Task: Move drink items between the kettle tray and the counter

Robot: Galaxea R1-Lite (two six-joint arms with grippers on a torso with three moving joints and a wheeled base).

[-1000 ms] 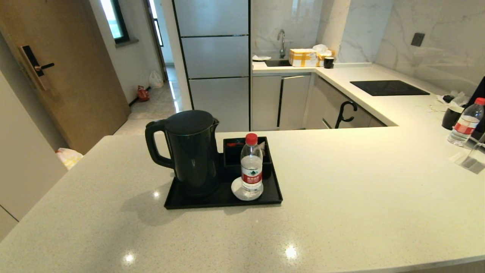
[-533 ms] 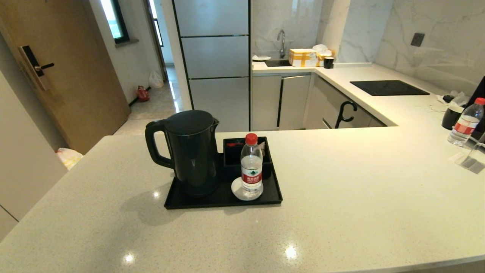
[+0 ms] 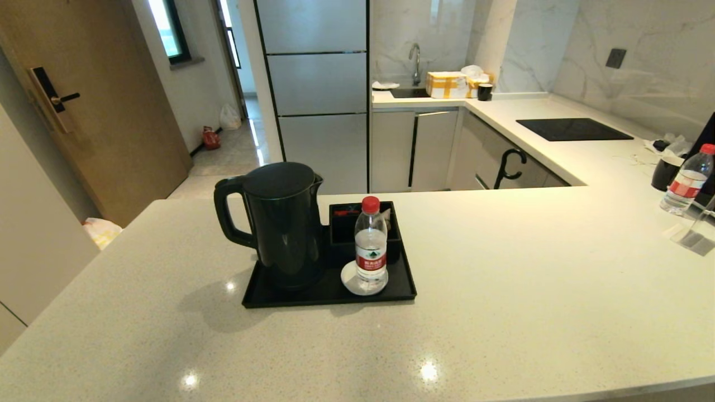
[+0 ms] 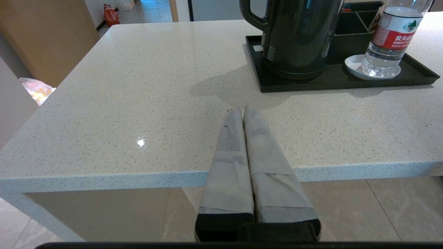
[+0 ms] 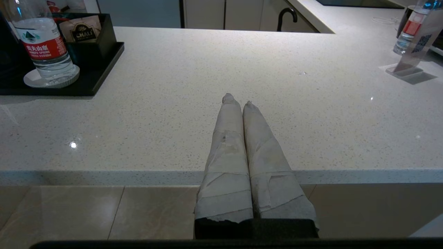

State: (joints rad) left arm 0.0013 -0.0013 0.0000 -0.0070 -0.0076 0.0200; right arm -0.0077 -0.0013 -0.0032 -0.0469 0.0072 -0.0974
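Note:
The black kettle (image 3: 279, 223) stands on the left of the black tray (image 3: 399, 293). A small water bottle (image 3: 371, 245) with a red cap stands on the white coaster (image 3: 347, 278) at the tray's right front, before the divided box (image 3: 342, 220). The tray rests on the speckled counter (image 3: 503, 290). Neither arm shows in the head view. My left gripper (image 4: 243, 110) is shut and empty at the counter's near edge, short of the kettle (image 4: 297, 34) and bottle (image 4: 387, 38). My right gripper (image 5: 237, 100) is shut and empty, well right of the bottle (image 5: 43, 45) and tray (image 5: 100, 72).
A second water bottle (image 3: 687, 180) and a dark mug (image 3: 666, 172) stand at the counter's far right beside a clear stand (image 3: 695, 237). A black hob (image 3: 572, 129) lies on the back arm of the counter. Boxes (image 3: 447, 84) sit by the sink.

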